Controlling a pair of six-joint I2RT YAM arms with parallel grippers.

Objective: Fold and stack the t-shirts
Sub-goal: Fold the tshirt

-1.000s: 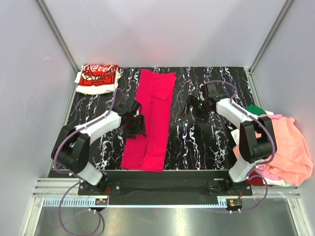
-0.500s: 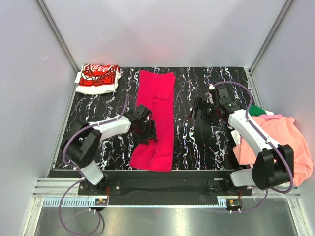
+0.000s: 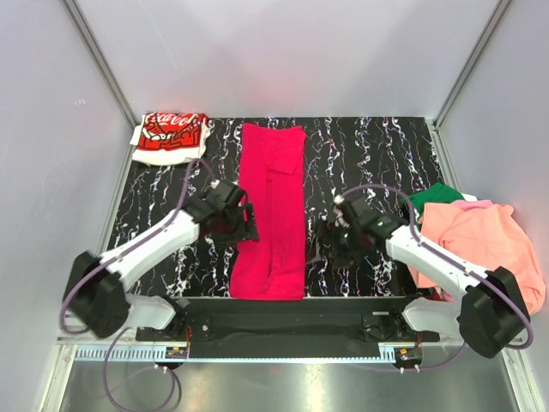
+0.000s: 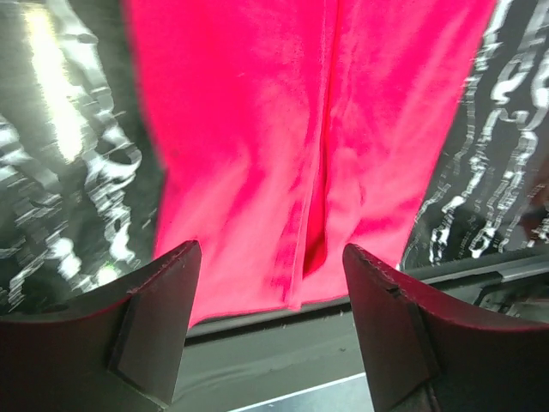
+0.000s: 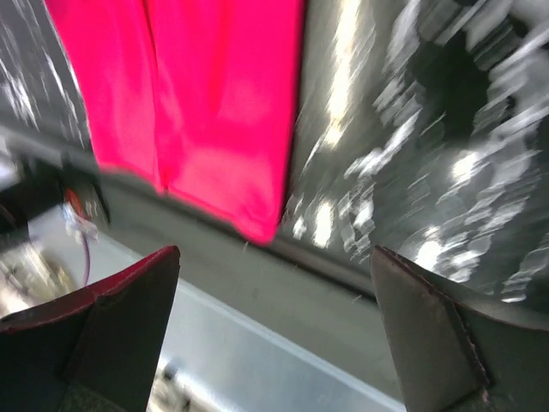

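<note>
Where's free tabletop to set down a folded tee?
Biggest bare patch: far-right corner, right of the crimson shirt, beyond the shirt pile. Smaller one left, on the near side of the white logo tee. Crowded near the front: left hand and right hand flank that shirt.

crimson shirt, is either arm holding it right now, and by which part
Nothing is held. The left fingers and right fingers are spread open by the crimson shirt's near end, with no cloth pinched.
</note>
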